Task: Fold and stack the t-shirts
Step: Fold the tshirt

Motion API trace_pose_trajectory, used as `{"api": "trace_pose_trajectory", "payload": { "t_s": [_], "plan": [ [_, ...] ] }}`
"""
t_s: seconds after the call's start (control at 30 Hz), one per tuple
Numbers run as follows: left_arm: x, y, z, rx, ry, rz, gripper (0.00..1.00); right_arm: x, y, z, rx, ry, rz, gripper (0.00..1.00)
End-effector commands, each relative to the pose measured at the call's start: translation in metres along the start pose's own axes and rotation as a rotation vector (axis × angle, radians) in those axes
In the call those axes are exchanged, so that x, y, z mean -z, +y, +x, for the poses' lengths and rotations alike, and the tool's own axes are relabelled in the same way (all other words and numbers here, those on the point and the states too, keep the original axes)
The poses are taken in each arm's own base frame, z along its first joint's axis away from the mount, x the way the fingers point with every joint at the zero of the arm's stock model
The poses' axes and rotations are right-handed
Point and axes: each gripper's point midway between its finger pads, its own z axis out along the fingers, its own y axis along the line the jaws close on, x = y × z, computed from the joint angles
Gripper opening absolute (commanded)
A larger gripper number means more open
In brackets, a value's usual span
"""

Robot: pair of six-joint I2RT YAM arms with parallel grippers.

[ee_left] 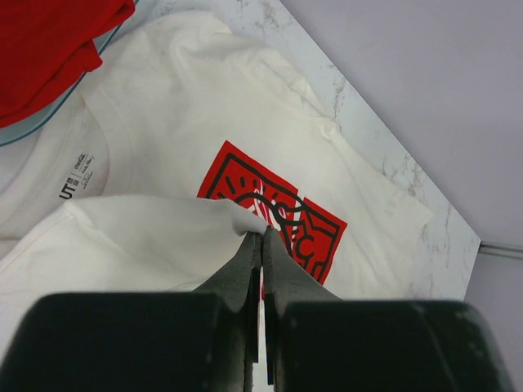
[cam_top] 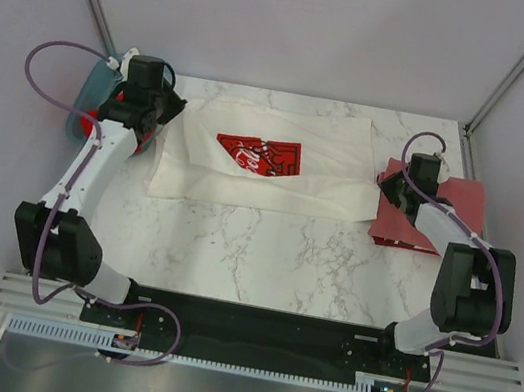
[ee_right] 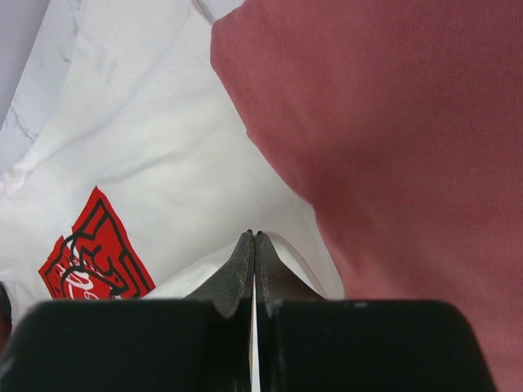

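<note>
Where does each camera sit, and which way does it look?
Top external: above and behind, looking down on the table; left arm and right arm show.
Left wrist: looks along the left gripper, shut on the white t-shirt.
Right wrist: along the right gripper, pinching it beside the brick-red t-shirt.
All share the red print.

My left gripper (cam_top: 168,114) sits at the left edge of the white t-shirt (cam_top: 331,147) spread across the marble table (cam_top: 263,247), my right gripper (cam_top: 386,187) at its right edge beside the brick-red t-shirt (cam_top: 457,198), a teal tub (cam_top: 82,112) far left
</note>
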Motion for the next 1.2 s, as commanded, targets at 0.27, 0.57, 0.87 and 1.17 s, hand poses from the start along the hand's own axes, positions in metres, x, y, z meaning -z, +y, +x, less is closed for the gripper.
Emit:
{"api": "trace_pose_trajectory", "payload": {
  "t_s": [0.27, 0.57, 0.87, 1.17],
  "plan": [
    [-0.033, -0.022, -0.021, -0.040, -0.060, -0.024, 0.02, -0.026, 0.022, -0.025, -0.078, -0.064, -0.055, 0.00],
    [-0.097, -0.030, -0.012, -0.082, -0.013, -0.054, 0.31, -0.030, 0.034, -0.029, -0.063, -0.073, -0.106, 0.45],
    [-0.068, -0.040, -0.022, -0.112, -0.032, -0.004, 0.81, -0.002, 0.039, -0.020, 0.020, -0.100, -0.098, 0.57],
    [-0.006, 0.030, 0.048, 0.085, 0.126, -0.105, 0.81, 0.041, 0.015, 0.015, 0.089, -0.128, -0.030, 0.55]
  ]
}}
